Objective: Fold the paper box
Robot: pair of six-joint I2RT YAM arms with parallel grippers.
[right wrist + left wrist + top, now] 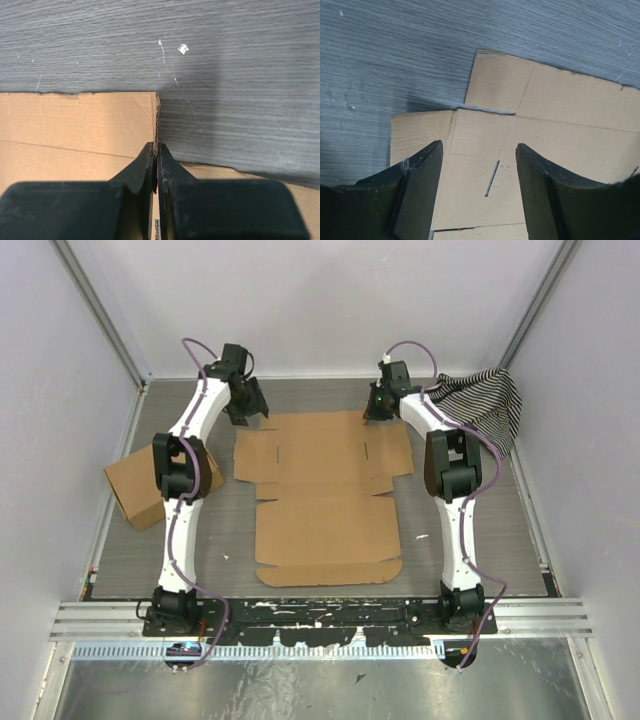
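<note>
Your paper box (325, 500) lies unfolded and flat on the table (225, 530) between the arms. It looks like light card, stiff across the panels, ready to bend at the scored creases and likely to slide if you push it. The left gripper (479, 147) hangs spread over the far left flap, while the right gripper (156, 147) is pressed closed at the far right flap's edge; whether card sits between its fingers can't be told. Take hold at a flap's free edge, not mid-panel.

light: even, bright | shadows: soft | wrist foreground: blurred
</note>
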